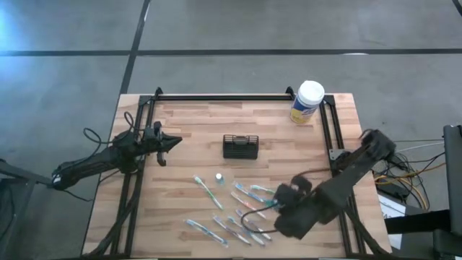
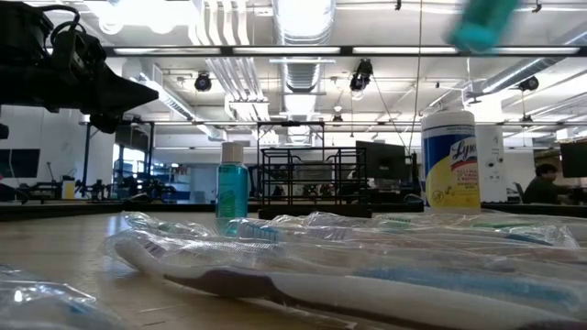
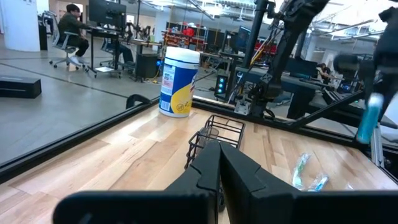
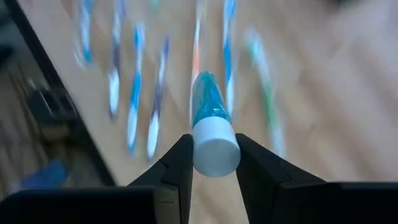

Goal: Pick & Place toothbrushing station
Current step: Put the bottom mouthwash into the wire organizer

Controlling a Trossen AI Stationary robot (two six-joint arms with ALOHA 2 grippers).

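The toothbrushing station, a small black wire-mesh caddy (image 1: 240, 146), stands on its base at the table's middle; it also shows in the low view (image 2: 312, 179) and the left wrist view (image 3: 229, 127). My right gripper (image 1: 281, 204) hovers over the toothbrushes at the near right, shut on a small teal bottle with a white cap (image 4: 208, 106). A second teal bottle (image 1: 219, 176) stands upright on the table (image 2: 232, 188). My left gripper (image 1: 173, 142) is shut and empty at the left, pointing toward the caddy (image 3: 217, 148). My right gripper pinches the bottle's white cap (image 4: 216, 149) between its two fingers (image 4: 180, 165), at the bottle's upper end. The fingers point down from above. The bottle hangs below them, lifted clear of the table, as the left wrist view (image 3: 371, 118) and the low view (image 2: 481, 23) show.
Several wrapped toothbrushes (image 1: 231, 213) lie spread over the table's near middle (image 2: 367, 266). A white-lidded, yellow-labelled round canister (image 1: 308, 101) stands at the far right. A black frame rail (image 1: 224, 97) runs along the far edge. People sit in the room beyond (image 3: 71, 28).
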